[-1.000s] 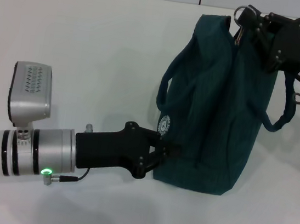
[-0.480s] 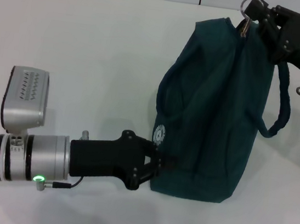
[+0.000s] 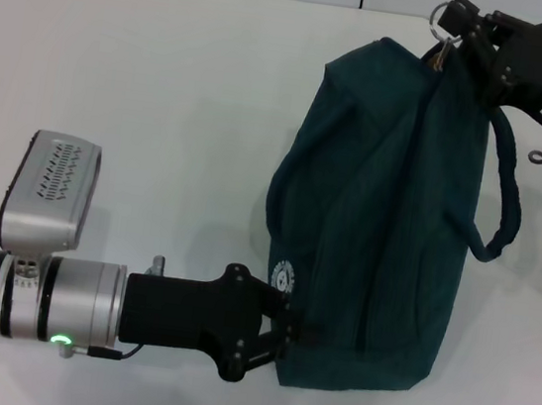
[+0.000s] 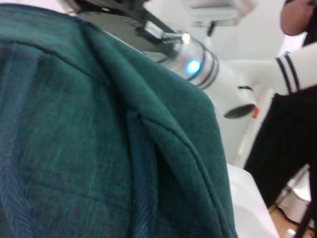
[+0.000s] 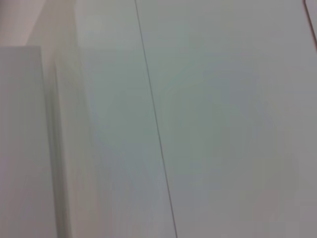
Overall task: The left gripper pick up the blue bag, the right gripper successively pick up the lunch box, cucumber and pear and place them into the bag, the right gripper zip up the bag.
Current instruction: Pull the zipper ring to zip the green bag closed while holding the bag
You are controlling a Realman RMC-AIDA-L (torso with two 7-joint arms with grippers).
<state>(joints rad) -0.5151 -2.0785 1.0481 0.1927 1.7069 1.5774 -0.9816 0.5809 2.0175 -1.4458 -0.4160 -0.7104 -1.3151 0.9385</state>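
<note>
Head view: blue bag (image 3: pixel 388 228) fills centre-right of frame, standing on the white table (image 3: pixel 165 99), top edge at upper centre, base at lower centre-right. Bag looks closed along the top. Round white logo (image 3: pixel 283 276) on its lower left face.

Left gripper (image 3: pixel 296 334) at lower centre, coming in from lower left on the silver arm; prongs pressed together, pinching the bag's fabric at its lower left corner, just under the logo. Green light shows on the arm's collar.

Right gripper (image 3: pixel 451 32) at upper right, tips closed on the zipper pull area at the bag's top right corner; silver ring pull (image 3: pixel 441 18) sits right at the tips. One looped handle (image 3: pixel 503 198) hangs down the bag's right side, below the right gripper's body.

Vs 0.5 s ago: left gripper + arm sit lower in frame, and the bag's base corner went down w/ them. Bag's left edge and top left corner spread further toward frame left, so bag looks wider, more stretched between the two grips. Right gripper approx same spot at upper right. Vs 1 s ago same trend, bigger shift.

Left wrist view: teal fabric fills most of frame, folds running diagonally; other arm w/ blue light at top centre. Right wrist view: only pale flat surface, no bag, no fingers.
</note>
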